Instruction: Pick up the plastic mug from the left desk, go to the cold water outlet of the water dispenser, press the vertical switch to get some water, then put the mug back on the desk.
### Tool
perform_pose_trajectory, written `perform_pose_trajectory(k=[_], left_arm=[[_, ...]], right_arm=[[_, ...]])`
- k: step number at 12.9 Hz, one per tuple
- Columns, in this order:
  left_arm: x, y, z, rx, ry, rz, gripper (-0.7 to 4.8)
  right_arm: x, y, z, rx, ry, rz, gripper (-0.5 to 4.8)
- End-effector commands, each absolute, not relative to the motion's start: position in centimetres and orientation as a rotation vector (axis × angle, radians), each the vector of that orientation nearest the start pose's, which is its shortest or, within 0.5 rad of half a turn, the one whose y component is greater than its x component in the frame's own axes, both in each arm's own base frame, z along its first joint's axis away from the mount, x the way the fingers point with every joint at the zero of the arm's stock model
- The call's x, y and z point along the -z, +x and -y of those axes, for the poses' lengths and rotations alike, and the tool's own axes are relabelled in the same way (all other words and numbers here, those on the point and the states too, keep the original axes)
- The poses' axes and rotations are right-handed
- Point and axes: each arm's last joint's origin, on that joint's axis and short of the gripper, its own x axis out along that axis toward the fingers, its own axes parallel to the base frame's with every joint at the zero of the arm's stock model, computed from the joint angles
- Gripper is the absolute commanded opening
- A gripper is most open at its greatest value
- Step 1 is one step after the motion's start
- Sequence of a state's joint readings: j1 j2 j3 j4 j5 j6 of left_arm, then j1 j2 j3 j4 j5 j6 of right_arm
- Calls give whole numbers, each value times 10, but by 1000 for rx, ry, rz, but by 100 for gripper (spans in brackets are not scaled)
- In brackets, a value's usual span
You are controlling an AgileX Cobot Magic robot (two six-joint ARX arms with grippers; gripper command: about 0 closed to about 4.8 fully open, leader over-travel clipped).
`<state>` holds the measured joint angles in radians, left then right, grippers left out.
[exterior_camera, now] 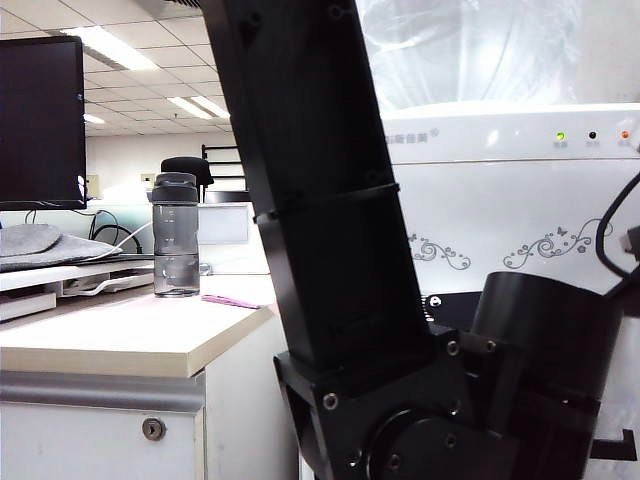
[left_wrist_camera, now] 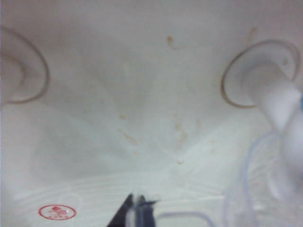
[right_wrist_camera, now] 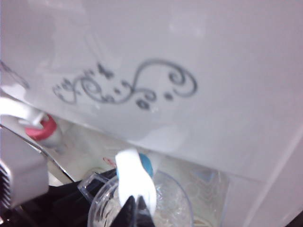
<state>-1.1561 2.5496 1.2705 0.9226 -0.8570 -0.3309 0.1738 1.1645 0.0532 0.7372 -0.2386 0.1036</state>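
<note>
The clear plastic mug (right_wrist_camera: 142, 208) sits upright under the blue-collared cold tap (right_wrist_camera: 147, 165) of the white water dispenser (exterior_camera: 500, 190). Its white lever (right_wrist_camera: 132, 182) hangs over the rim.

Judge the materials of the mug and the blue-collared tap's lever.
Plastic mug, held by the left gripper under the tap: likely clear plastic, see-through dimpled wall. Vertical switch, at the right gripper: probably white glossy plastic, smooth and opaque.

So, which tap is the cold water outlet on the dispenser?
Find the white water dispenser with grey floral scrolls. Below its front panel sit two small white taps. The cold water outlet has a blue collar, directly above the plastic mug; the other tap has a pink-red collar.
</note>
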Motion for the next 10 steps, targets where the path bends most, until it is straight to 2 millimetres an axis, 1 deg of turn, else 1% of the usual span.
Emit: perform_pose_trajectory(k=[1,6,10], left_arm=[[-7,200,403,260,-40,-225,-4],[-7,200,403,261,-40,-225,-4],[-7,200,403,261,-41,-225,-4]], right_arm=[[-121,169,-37,-397,109,-353,-1],[-118,172,-38,-403,111,-378,-1],[-109,173,-38,-413,115,-436,-1]])
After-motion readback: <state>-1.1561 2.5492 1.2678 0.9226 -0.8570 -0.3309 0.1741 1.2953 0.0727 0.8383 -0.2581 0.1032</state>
